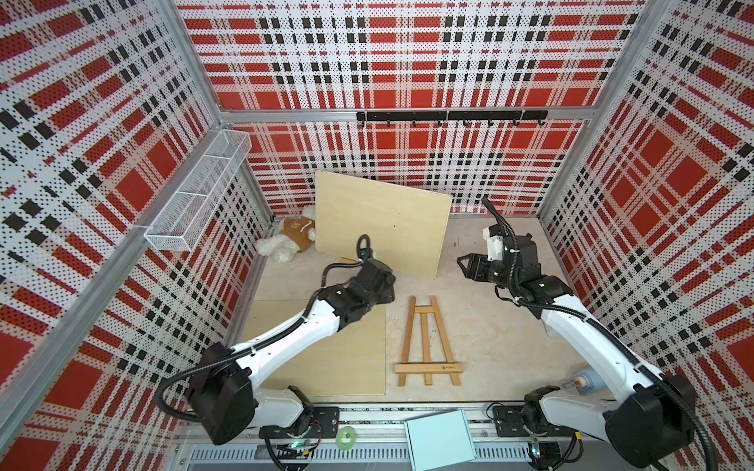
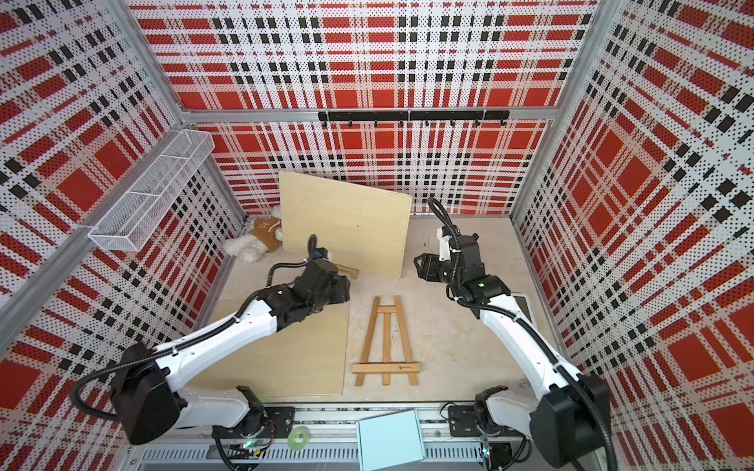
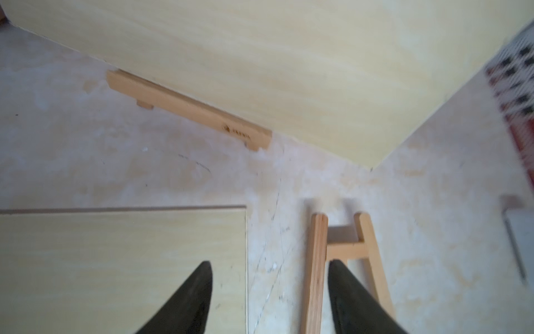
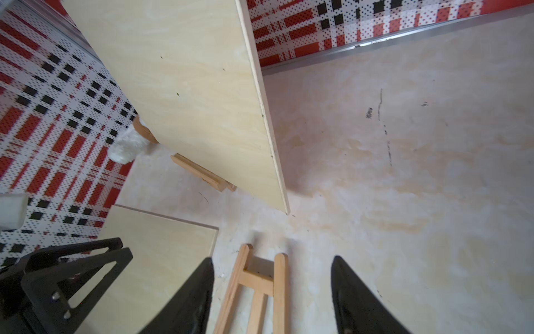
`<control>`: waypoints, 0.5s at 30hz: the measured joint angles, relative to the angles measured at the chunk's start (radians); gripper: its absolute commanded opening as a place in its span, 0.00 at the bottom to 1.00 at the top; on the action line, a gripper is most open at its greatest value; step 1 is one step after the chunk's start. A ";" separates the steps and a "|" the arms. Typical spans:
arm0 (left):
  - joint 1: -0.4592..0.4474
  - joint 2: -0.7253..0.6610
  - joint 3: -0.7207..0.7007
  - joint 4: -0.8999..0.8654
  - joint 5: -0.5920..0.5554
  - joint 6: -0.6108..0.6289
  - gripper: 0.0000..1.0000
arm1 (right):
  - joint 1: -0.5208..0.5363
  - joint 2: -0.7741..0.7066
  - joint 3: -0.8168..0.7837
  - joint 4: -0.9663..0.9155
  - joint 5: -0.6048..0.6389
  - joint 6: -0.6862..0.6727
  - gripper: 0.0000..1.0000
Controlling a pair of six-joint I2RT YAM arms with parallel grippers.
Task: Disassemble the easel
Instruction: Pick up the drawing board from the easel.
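Note:
A small wooden easel [image 1: 428, 342] [image 2: 385, 342] lies flat on the table in the middle. Behind it a pale board [image 1: 379, 224] [image 4: 187, 86] stands tilted on a second easel. Only that easel's ledge [image 3: 187, 111] [image 4: 199, 172] shows under the board's lower edge. My left gripper [image 3: 268, 263] is open and empty above the flat easel's top end [image 3: 316, 260]. In both top views its fingers are hidden under the wrist. My right gripper [image 1: 463, 265] [image 4: 273, 260] is open and empty, to the right of the standing board and above the flat easel's top [image 4: 260, 283].
A second pale board [image 1: 326, 367] [image 3: 115, 260] lies flat at the left under my left arm. A plush toy [image 1: 285, 240] sits in the back left corner. A wire basket [image 1: 196, 195] hangs on the left wall. A light-blue box [image 1: 440, 444] and a green tape roll [image 1: 347, 436] lie on the front rail.

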 measured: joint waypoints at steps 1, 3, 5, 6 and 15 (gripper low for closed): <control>0.053 -0.019 -0.032 0.043 0.043 0.003 0.73 | -0.003 0.020 0.000 0.034 -0.007 0.003 0.72; 0.162 -0.035 -0.097 0.129 0.139 0.002 0.73 | -0.013 0.064 0.001 0.101 -0.030 0.019 0.73; 0.251 -0.018 -0.129 0.177 0.225 0.001 0.73 | -0.029 0.111 0.014 0.150 -0.051 0.030 0.73; 0.303 0.004 -0.135 0.199 0.276 0.000 0.73 | -0.037 0.140 0.026 0.179 -0.063 0.037 0.73; 0.600 0.210 -0.158 0.493 0.605 -0.078 0.73 | -0.067 0.365 0.136 0.382 -0.185 0.066 0.74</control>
